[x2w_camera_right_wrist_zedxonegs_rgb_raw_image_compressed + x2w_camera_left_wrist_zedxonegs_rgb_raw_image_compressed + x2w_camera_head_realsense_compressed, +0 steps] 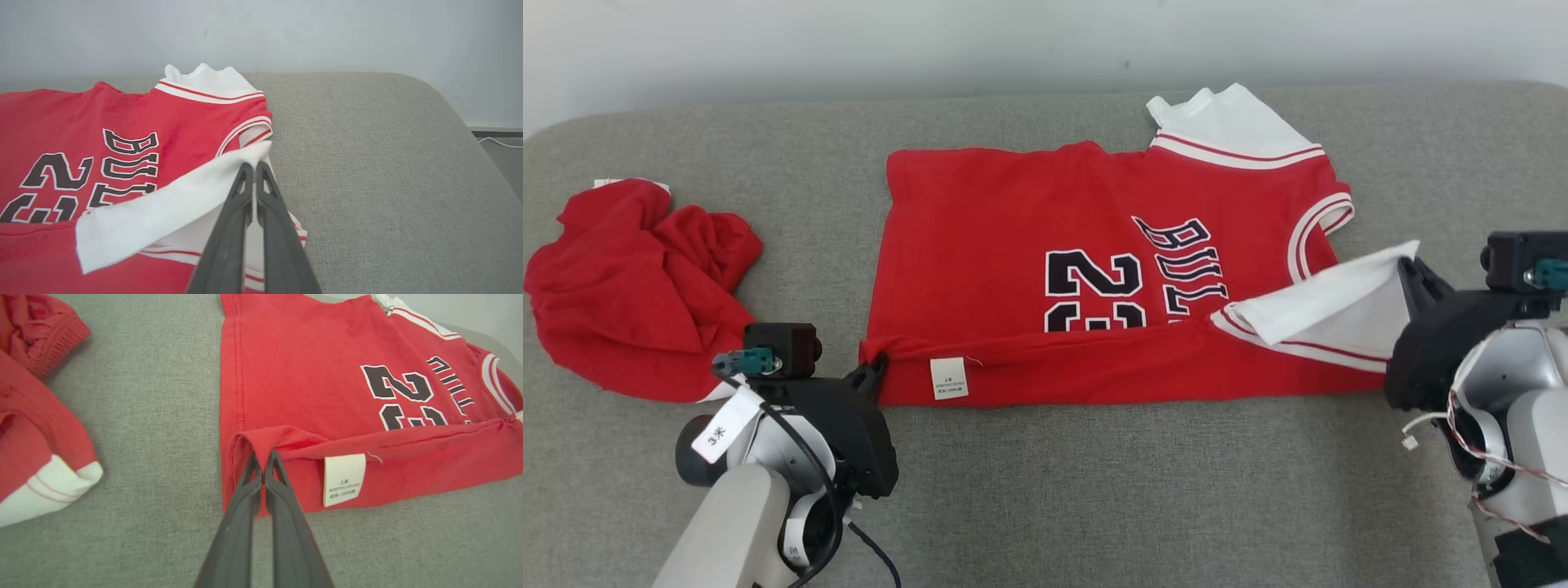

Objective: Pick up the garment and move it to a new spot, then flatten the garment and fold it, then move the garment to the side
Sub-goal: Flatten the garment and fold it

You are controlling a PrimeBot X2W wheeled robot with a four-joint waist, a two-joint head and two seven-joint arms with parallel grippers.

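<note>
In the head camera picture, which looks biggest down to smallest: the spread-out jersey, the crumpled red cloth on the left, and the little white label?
1. spread-out jersey: clearly the largest.
2. crumpled red cloth: looks smaller, though it is bunched up, so its full size is hidden.
3. white label: by far the smallest.

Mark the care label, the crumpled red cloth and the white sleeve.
care label (344, 479), left wrist view, middle of the tag
crumpled red cloth (633, 298), head view, middle of the heap
white sleeve (163, 208), right wrist view, middle of the lifted flap
</note>
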